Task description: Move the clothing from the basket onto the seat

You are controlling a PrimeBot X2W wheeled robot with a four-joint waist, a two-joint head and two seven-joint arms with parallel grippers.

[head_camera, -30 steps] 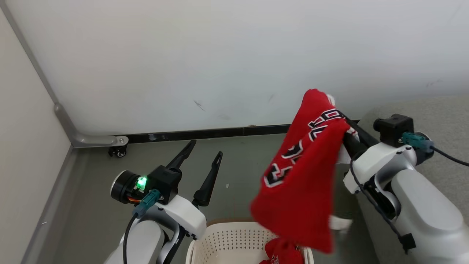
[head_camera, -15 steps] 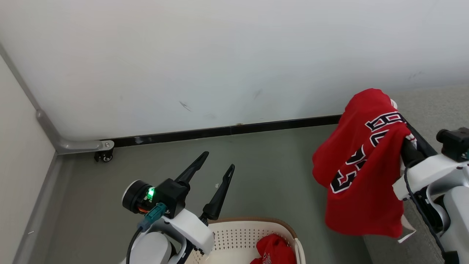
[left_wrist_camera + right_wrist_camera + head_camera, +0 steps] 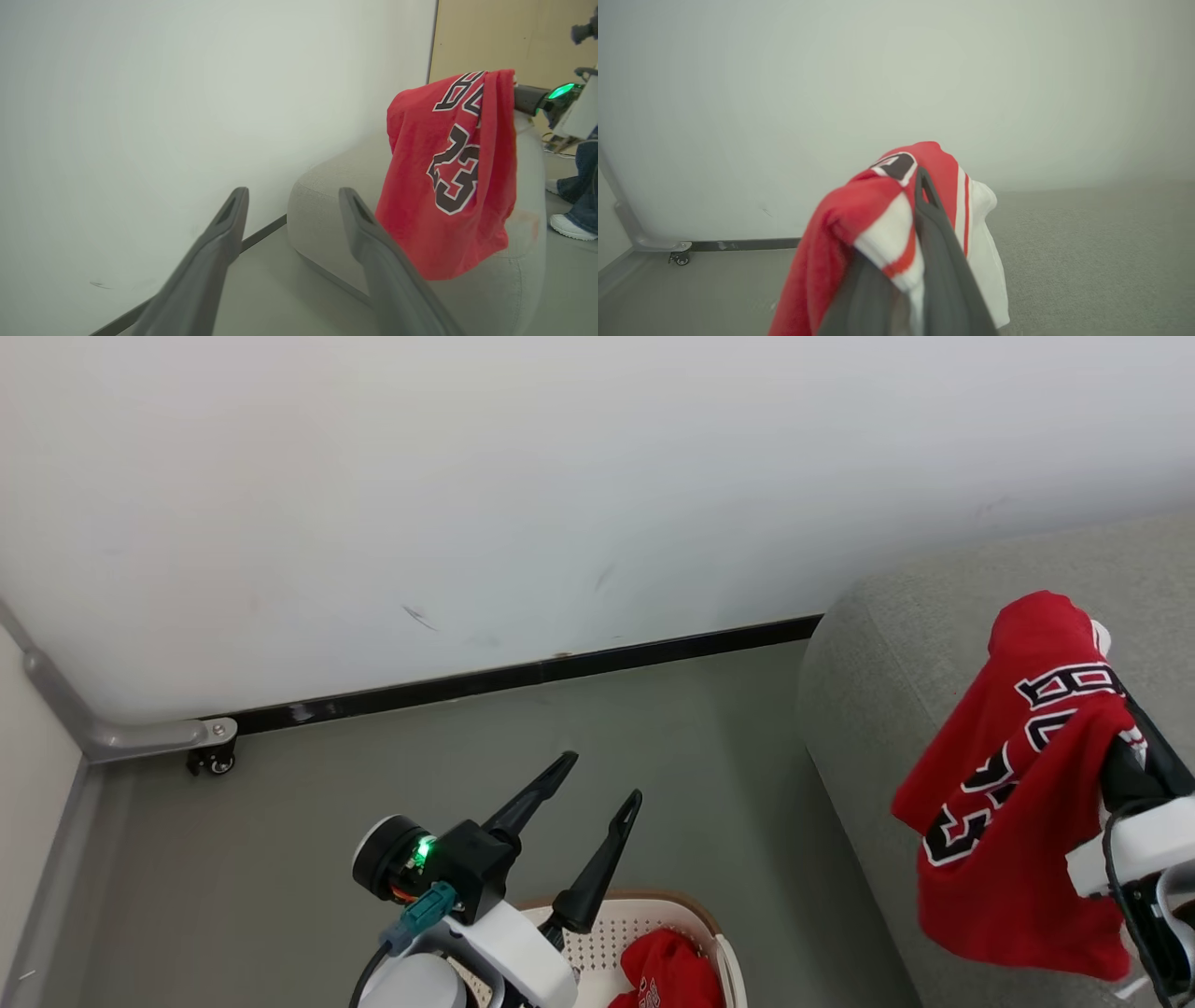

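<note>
Fingers of my right end effector are pressed together on the white-trimmed edge of the first red garment. I hold it high, so that the hanging cloth can pass over the seat. The second red garment lies in the basket. My left end effector waits near it, fingers apart and empty.

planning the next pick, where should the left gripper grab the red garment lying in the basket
Probably pinch the bunched top of the red garment, left gripper coming straight down: it lies crumpled against the basket wall, which blocks sideways approaches.
</note>
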